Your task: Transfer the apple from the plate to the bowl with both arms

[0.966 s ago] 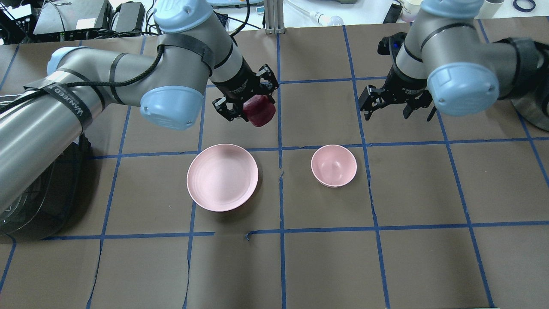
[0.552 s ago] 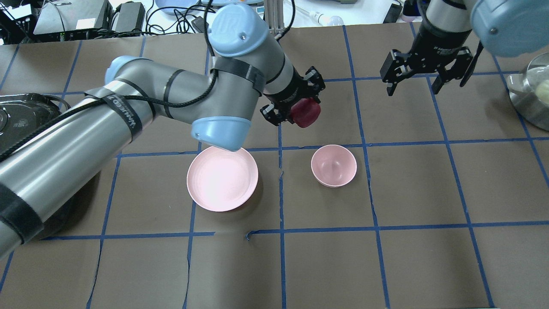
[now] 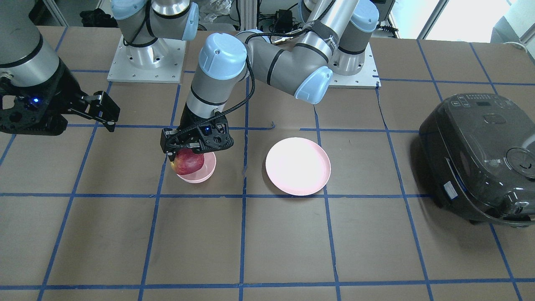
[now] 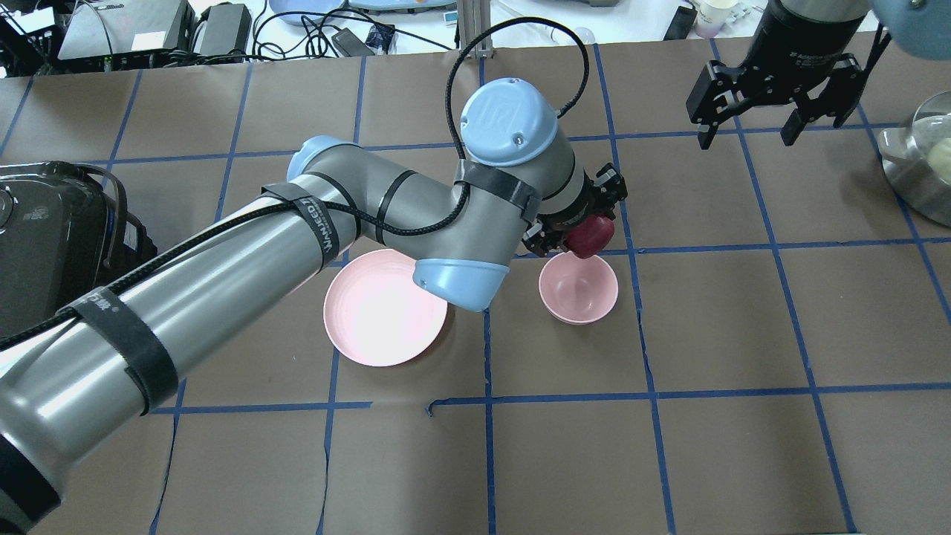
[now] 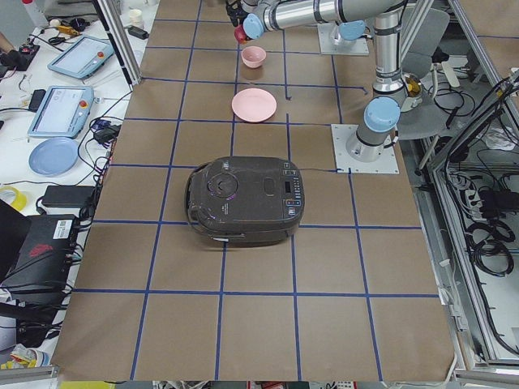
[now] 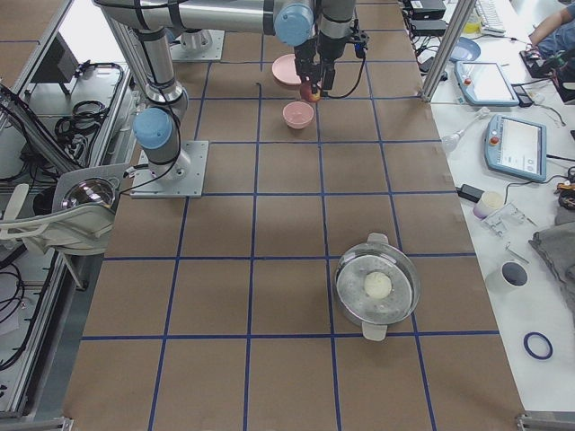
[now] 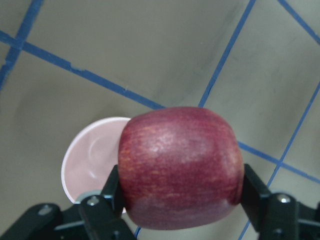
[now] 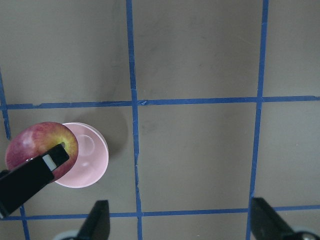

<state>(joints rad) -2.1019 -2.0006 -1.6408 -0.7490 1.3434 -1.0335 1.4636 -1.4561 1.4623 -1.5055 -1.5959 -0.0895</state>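
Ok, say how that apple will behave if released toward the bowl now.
The apple looks firm: no denting where the jaws pinch it. Roundish and glossy, it would probably roll on landing. It hangs over the bowl rim, not its centre, so it might bounce out.

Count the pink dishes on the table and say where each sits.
2. The plate lies empty near the table's middle; the bowl sits beside it, the apple held over its edge by the left end effector.

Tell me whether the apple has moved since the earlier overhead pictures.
Yes. In the overhead view the apple has travelled rightward, from beyond the plate to the far rim of the bowl.
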